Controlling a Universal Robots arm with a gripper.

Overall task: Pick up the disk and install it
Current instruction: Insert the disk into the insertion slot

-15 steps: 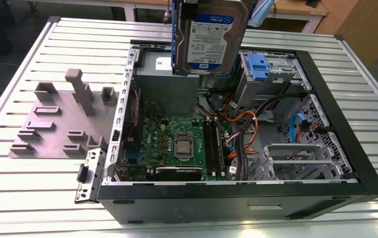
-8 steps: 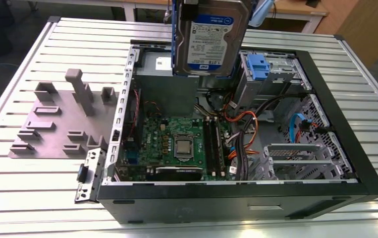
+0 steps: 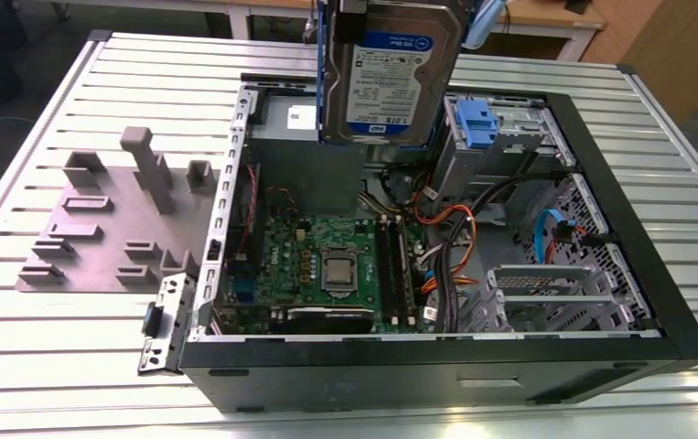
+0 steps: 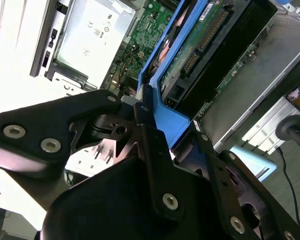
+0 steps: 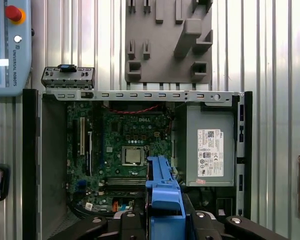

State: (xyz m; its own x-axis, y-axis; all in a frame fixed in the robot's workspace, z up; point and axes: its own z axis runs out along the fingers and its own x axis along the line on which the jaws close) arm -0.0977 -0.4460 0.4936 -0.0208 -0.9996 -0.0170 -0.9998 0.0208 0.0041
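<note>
As fingers clamp its edge, the disk clears the case.

The hand grips the disk by its blue carrier above a motherboard and power supply.

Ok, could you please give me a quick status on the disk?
Gripper shut on disk. Disk upright above open case, not yet installed. Cables lie beside drive cage below.
</note>
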